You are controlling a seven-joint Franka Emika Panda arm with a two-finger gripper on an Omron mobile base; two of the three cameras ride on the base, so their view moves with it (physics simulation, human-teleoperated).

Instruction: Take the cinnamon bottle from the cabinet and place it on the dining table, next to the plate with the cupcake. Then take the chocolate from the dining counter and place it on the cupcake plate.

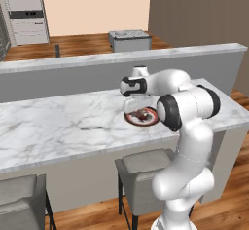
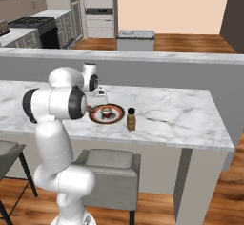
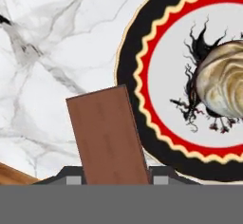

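Bright even rendered light, faint soft shadows, no glare, slightly pixelated

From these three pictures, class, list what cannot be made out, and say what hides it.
- Cupcake: hand view, cut off by the right edge.
- Chocolate: hand view, lower end hidden behind the end effector.
- Plate: left base view, partly hidden by the arm.
- Cinnamon bottle: right base view, label too small.

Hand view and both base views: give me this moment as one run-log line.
gripper: shut on chocolate | position: over table, at plate edge | cupcake: on plate | cinnamon bottle: upright beside plate | chocolate: not yet on plate
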